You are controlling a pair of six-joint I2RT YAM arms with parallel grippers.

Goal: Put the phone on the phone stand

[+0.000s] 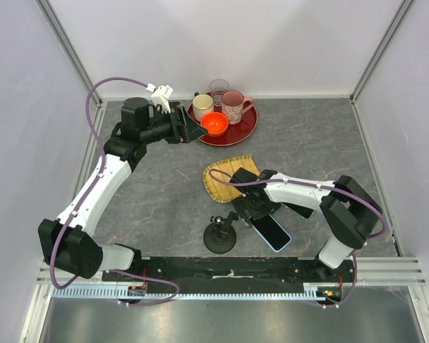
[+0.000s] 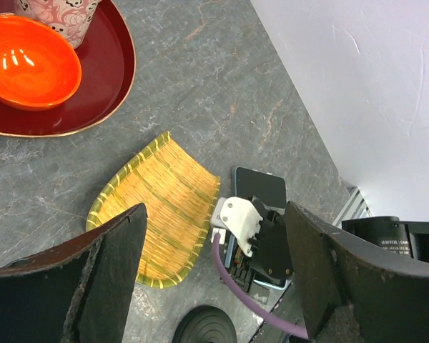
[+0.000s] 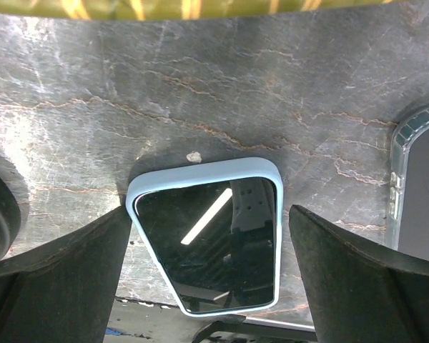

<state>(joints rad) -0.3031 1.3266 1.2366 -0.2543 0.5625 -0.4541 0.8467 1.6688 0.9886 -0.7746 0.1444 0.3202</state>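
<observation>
From my console, the phone (image 1: 273, 232) lies flat and screen up on the grey stone-patterned table (image 1: 307, 143), close to the near edge and just right of the black phone stand (image 1: 220, 236), not on it. It wears a pale blue case. In the right wrist view its dark screen (image 3: 207, 239) shows only the reflection of a light strip and of the wrist hardware above it. The right gripper (image 1: 249, 213) hangs directly over the phone with its jaws spread wide. In its own camera the right gripper (image 3: 209, 214) straddles the handset, one finger close by each long side, gripping nothing. Whether the left-hand finger grazes the case I cannot tell. The stand has a round base and a short stem, and in the left wrist view only the top of its base (image 2: 204, 325) shows. Just behind the phone sits a woven yellow bamboo tray (image 1: 229, 177). The left gripper (image 1: 193, 127) is far back, released and empty, poised beside the orange bowl (image 1: 214, 123) on the dark red tray (image 1: 236, 133). That tray also carries a cream cup (image 1: 202, 106), a clear glass (image 1: 218, 91) and a pink mug (image 1: 234, 106) printed with small faces. The small labels on the base rail are too tiny to read.
</observation>
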